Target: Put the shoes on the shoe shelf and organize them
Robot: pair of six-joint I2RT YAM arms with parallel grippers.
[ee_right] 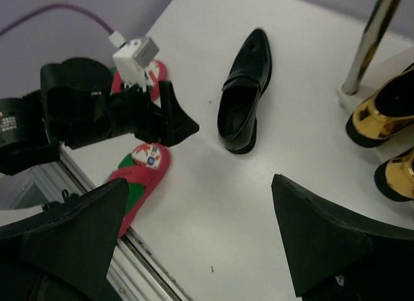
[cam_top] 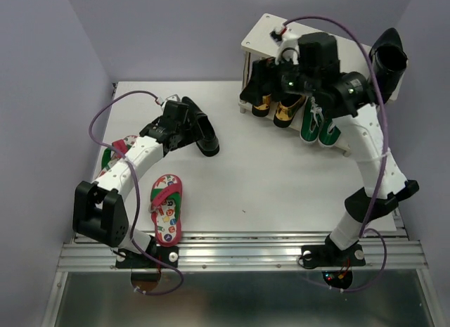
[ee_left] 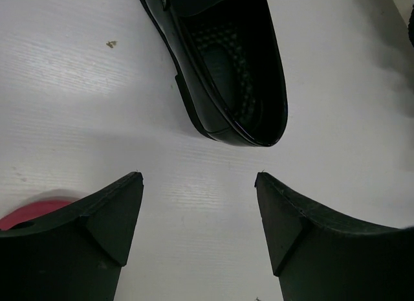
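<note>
With the left tool (ee_left: 199,179) wide open and empty, ease forward to straddle the heel of the black loafer (ee_left: 233,68) just ahead, then close squarely across its sides.

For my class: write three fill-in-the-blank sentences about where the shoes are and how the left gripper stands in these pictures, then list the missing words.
1. Facing the glossy black pointed loafer, the left gripper has its jaws ____, with nothing between them.
2. The shiny gold loafers stand ____ the pale cream top board of the shoe shelf.
3. The red-pink flip-flop with a dotted footbed lies on the white table near the base of the ____ arm.

Missing words: open; under; left
</note>
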